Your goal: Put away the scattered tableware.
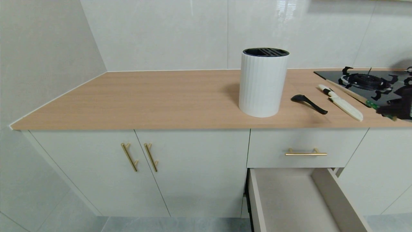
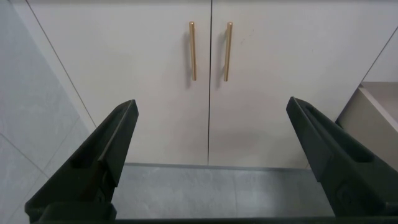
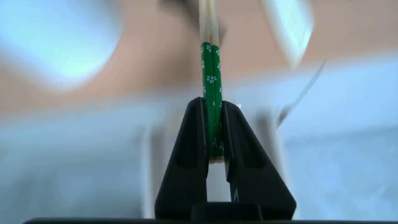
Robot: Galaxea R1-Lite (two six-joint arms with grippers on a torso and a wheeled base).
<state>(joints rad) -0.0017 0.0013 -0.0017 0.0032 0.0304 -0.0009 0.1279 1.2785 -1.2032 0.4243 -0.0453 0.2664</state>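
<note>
Pretty clearly a home-style kitchen I'm driving in here. There's a wood-look counter (image 1: pixel 145 96) along pale tiled walls (image 1: pixel 161 32), with a gas hob (image 1: pixel 367 80) set into it at the right edge of the frame. Below are white cupboard doors (image 1: pixel 96 174) with brass handles (image 1: pixel 129 157), plus a drawer (image 1: pixel 289 199) pulled open at lower right. A white slotted utensil holder (image 1: pixel 262 83) stands on top.

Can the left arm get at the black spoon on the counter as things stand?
Probably not directly: the left gripper sits low facing the cabinet doors, and the white holder stands left of the black spoon.
</note>
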